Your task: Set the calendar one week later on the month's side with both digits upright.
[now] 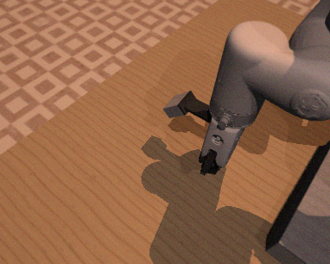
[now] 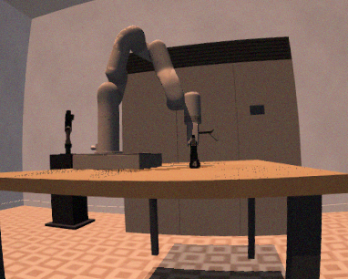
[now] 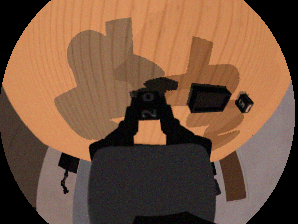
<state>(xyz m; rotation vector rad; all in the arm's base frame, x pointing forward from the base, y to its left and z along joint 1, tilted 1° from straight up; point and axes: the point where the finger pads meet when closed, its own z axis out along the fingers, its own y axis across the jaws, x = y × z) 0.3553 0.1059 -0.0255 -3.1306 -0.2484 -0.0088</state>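
Observation:
A dark cube is between the fingertips of my gripper, which is shut on it. In the wrist view its faces show a pale 0 and a 2 lying sideways; the exterior view shows a 4. The cube is at or just above the table; I cannot tell if it touches. The dark calendar tray lies to the right in the wrist view, apart from the gripper. A second dark cube is beyond it, outside the tray, with a pale digit like a 5, tilted. No month name is readable. Neither the top nor the exterior view shows the tray.
The wooden table carries the arm's grey base block. The wrist camera sticks out beside the gripper. A black pedestal with a small dark device stands behind the table. Shadows cover the wood around the gripper.

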